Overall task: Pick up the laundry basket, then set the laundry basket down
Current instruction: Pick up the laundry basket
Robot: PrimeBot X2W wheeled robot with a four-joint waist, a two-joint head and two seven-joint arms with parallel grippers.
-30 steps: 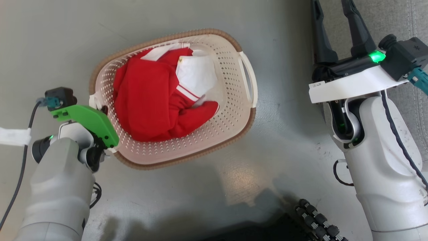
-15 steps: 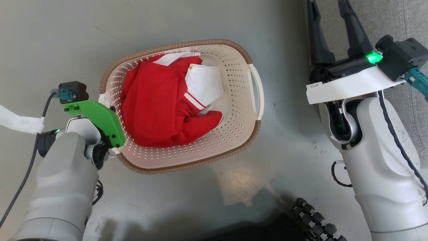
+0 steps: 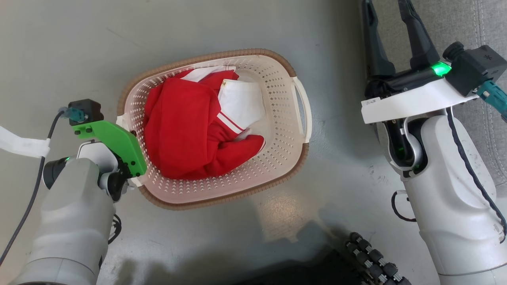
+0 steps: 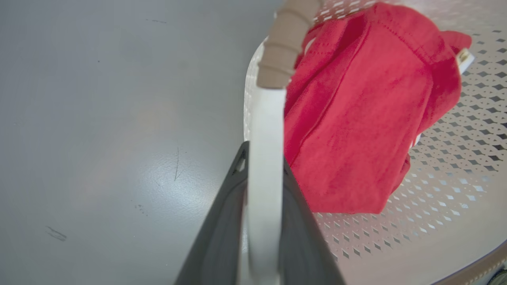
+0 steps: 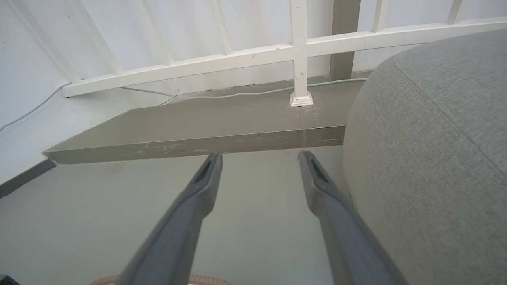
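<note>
The laundry basket (image 3: 253,52), cream-white and perforated with a brown rim, is on the grey floor in the middle of the head view. It holds a crumpled red and white garment (image 3: 186,126). My left gripper (image 4: 264,158) is shut on the basket's white left handle (image 4: 266,118). In the head view that gripper's fingers are hidden under the green camera mount (image 3: 115,138). I cannot tell whether the basket is off the floor. My right gripper (image 3: 390,27) stands open and holds nothing, to the right of the basket and apart from its right handle (image 3: 304,103).
A grey upholstered seat (image 5: 435,158) is close on the right of my right gripper (image 5: 259,156). Beyond it are a low step (image 5: 198,134) and a white railing (image 5: 299,51). A black ribbed part (image 3: 372,257) lies at the bottom of the head view.
My left arm has drawn the basket by its handle a little to the right and nearer to me. The right gripper has stayed open, shifting only slightly.
</note>
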